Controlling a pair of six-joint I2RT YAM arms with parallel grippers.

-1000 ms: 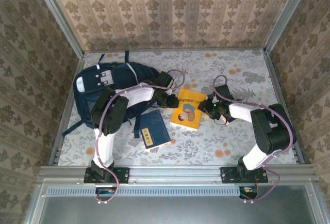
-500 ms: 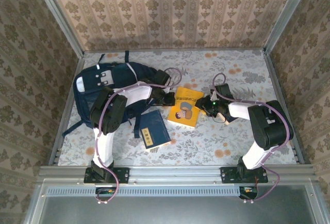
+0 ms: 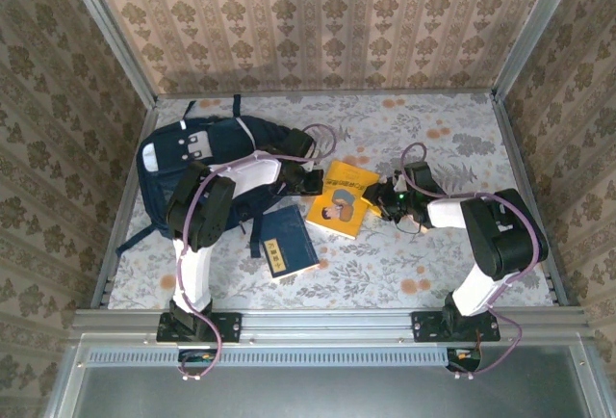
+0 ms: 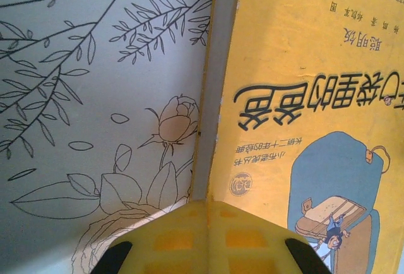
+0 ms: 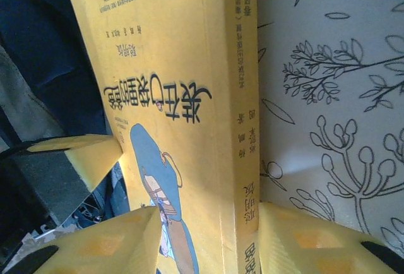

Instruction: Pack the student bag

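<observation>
Yellow book [image 3: 339,204] has slid leftward; left jaws seemingly closed.

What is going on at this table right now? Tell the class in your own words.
The right hand is open at a yellow book's spine. The left hand is closed at the book's opposite edge, on the side nearest the student bag. The book sits just beside the bag, not inside it yet. A navy booklet lies on the table in front of the bag, with neither hand on it.
</observation>
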